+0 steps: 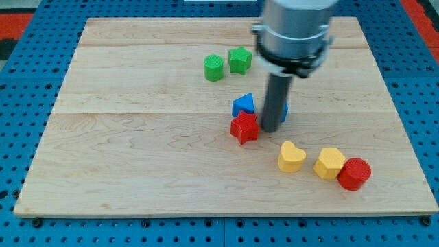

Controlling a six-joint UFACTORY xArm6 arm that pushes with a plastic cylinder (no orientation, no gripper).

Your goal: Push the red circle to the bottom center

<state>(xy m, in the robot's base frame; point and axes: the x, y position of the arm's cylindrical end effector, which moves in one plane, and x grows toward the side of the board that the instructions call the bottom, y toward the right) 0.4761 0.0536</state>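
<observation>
The red circle [354, 173] lies at the view's lower right, touching a yellow hexagon-like block [330, 162] on its left. My tip [269, 129] is near the board's middle, far up-left of the red circle. The tip stands just right of a red star [244, 127], close to or touching it. A blue triangle [243, 105] sits above the red star. Another blue block [284, 112] is mostly hidden behind the rod.
A yellow heart [291, 157] lies left of the yellow hexagon. A green circle [214, 68] and a green star [240, 60] sit toward the view's top. The wooden board [123, 165] rests on a blue pegboard.
</observation>
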